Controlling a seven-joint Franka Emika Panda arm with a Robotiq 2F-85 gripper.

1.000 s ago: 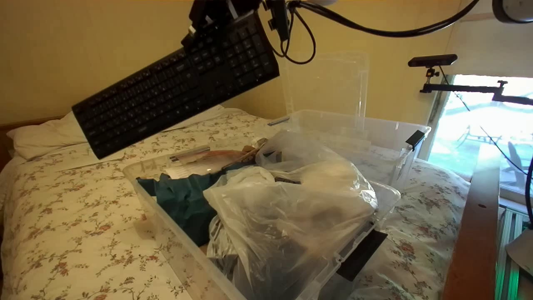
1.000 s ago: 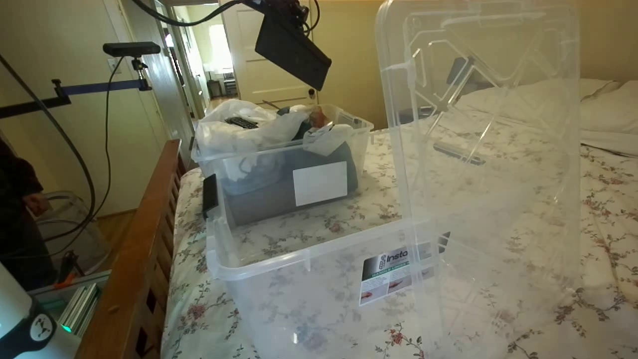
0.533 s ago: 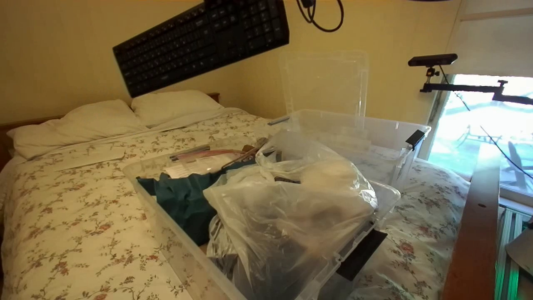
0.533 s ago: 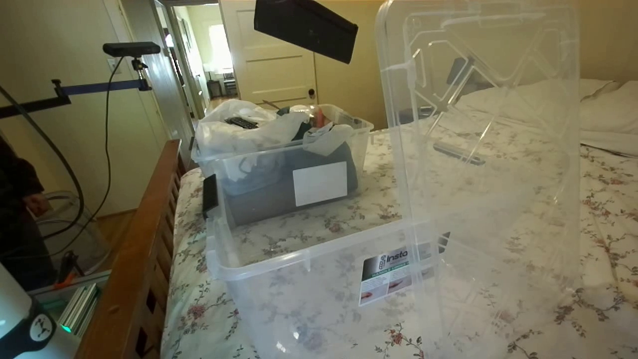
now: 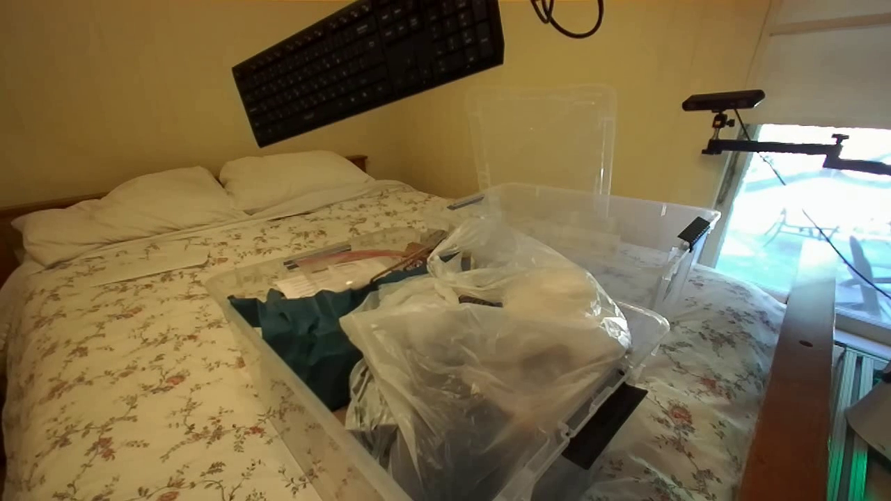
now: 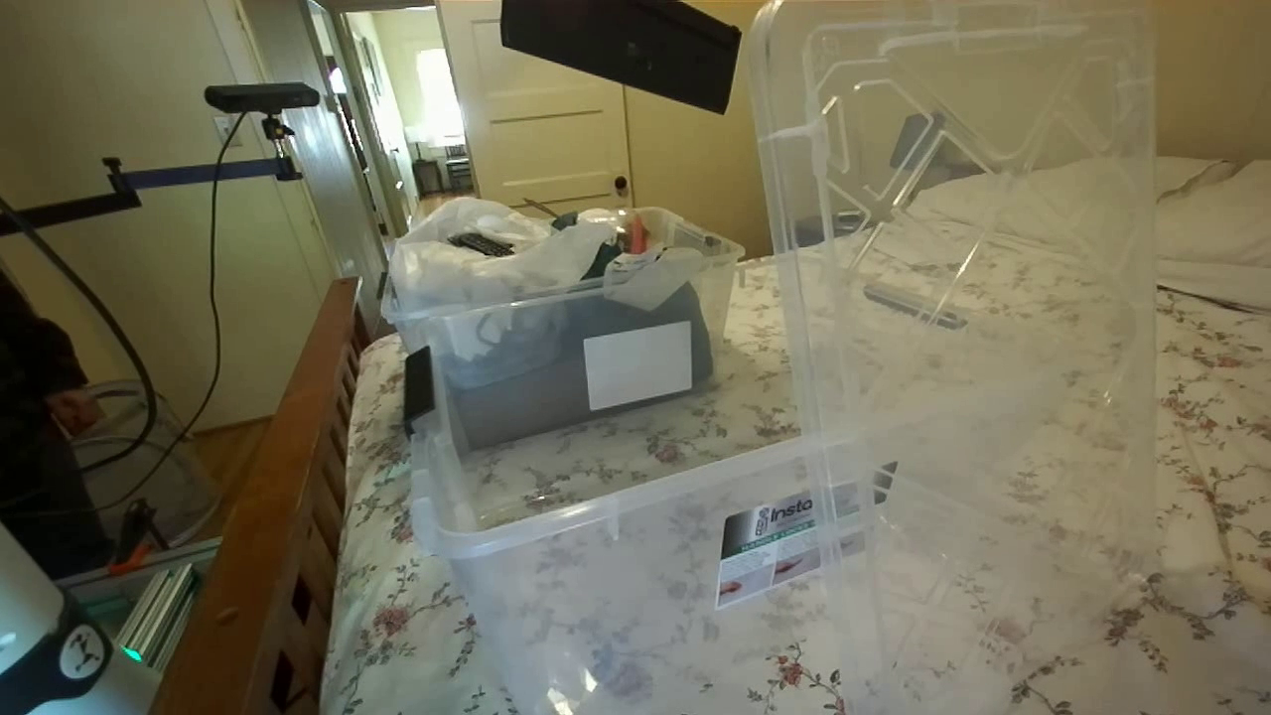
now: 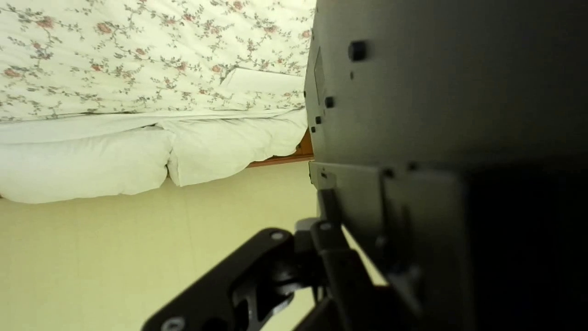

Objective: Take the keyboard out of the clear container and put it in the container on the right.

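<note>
Presently, top centre in both exterior views, hangs one tilted keyboard (image 5: 376,69), evidently held by one claw (image 7: 331,204) (wrist view, lower middle); likely goal, one bin (image 6: 616,556) (lower centre of an exterior view), best entered from above, avoiding the upright lid (image 6: 978,258).

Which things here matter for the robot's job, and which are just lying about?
For the job:
keyboard, in mid-air
gripper, holding it
bag-filled container and Insta-labelled container; which is the target, I can't tell

Just lying about:
plastic bag
teal cloth
clear lid, upright
pillows
floral bedspread
</note>
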